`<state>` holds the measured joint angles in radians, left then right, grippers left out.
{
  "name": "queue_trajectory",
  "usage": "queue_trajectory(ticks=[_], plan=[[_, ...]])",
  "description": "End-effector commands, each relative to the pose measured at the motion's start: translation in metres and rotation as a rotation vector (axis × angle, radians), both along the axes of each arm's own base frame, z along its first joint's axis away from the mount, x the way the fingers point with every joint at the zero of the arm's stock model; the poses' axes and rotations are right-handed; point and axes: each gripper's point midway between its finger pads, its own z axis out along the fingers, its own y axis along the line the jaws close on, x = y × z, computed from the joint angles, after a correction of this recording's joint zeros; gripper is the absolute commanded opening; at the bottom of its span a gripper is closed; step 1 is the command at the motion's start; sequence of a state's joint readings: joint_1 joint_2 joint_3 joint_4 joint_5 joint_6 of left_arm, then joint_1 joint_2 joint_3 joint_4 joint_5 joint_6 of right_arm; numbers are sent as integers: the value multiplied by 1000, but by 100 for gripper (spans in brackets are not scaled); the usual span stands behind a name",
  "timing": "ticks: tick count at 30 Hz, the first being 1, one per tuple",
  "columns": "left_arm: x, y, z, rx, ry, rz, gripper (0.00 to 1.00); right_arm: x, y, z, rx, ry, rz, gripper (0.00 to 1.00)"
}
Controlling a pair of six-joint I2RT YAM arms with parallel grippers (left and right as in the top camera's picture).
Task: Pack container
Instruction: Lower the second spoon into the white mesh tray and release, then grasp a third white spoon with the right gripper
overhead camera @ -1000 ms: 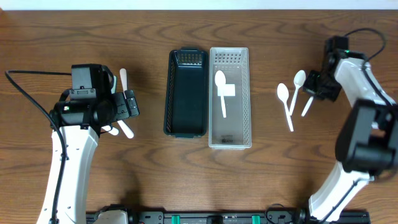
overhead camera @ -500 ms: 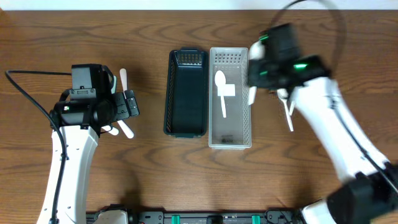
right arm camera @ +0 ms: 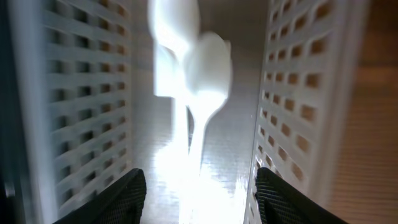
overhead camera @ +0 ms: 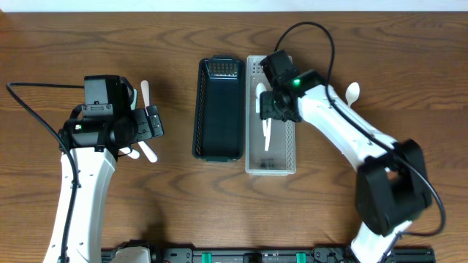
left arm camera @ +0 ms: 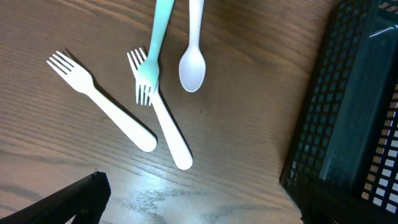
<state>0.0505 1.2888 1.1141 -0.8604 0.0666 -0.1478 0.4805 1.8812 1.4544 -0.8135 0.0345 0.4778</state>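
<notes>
My right gripper (overhead camera: 272, 104) hovers inside the white basket (overhead camera: 287, 150), open; its black fingers (right arm camera: 118, 198) stand far apart. Below them lie blurred white spoons (right arm camera: 198, 87), touching neither finger. In the overhead view a spoon handle (overhead camera: 267, 136) shows under the gripper. One more white spoon (overhead camera: 352, 91) lies on the table to the right. The black basket (overhead camera: 219, 109) sits beside the white one. My left gripper (overhead camera: 151, 124) is open above the table, left of the black basket (left arm camera: 348, 124). Ahead of it lie two white forks (left arm camera: 102, 106), a teal fork (left arm camera: 152, 56) and a white spoon (left arm camera: 193, 62).
The two baskets stand side by side in the middle of the wooden table (overhead camera: 365, 204). The right arm (overhead camera: 344, 135) stretches diagonally across the table's right half. A black rail (overhead camera: 256, 256) runs along the front edge.
The right arm swung from the spoons at the far right over to the white basket, and its jaws went from shut to open there. The left arm stayed still.
</notes>
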Motion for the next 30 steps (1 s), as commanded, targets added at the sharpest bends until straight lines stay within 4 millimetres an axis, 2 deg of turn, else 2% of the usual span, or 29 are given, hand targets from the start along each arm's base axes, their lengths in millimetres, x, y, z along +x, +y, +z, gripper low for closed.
queue_trajectory(ticks=[1, 3, 5, 8, 11, 16, 19, 23, 30], plan=[[3, 4, 5, 27, -10, -9, 98, 16, -9, 74, 32, -196, 16, 60], [3, 4, 5, 27, -10, -10, 98, 22, -32, 95, -22, -269, -43, 57], [3, 4, 5, 26, -10, -10, 98, 26, -66, 110, -109, -319, -125, 56], [3, 4, 5, 26, -10, -10, 98, 26, -127, 113, -248, -308, -258, 52], [3, 4, 5, 27, -10, -9, 98, 22, -170, 90, -281, -214, -344, 52], [3, 4, 5, 27, -10, -9, 98, 17, -216, 15, -219, -2, -444, 50], [3, 4, 5, 26, -10, -10, 98, 20, -229, -21, -175, 72, -479, 49], [3, 4, 5, 27, -10, -10, 98, 26, -230, -57, -98, 131, -491, 45], [3, 4, 5, 26, -10, -10, 98, 28, -225, -86, -92, 175, -480, 45]])
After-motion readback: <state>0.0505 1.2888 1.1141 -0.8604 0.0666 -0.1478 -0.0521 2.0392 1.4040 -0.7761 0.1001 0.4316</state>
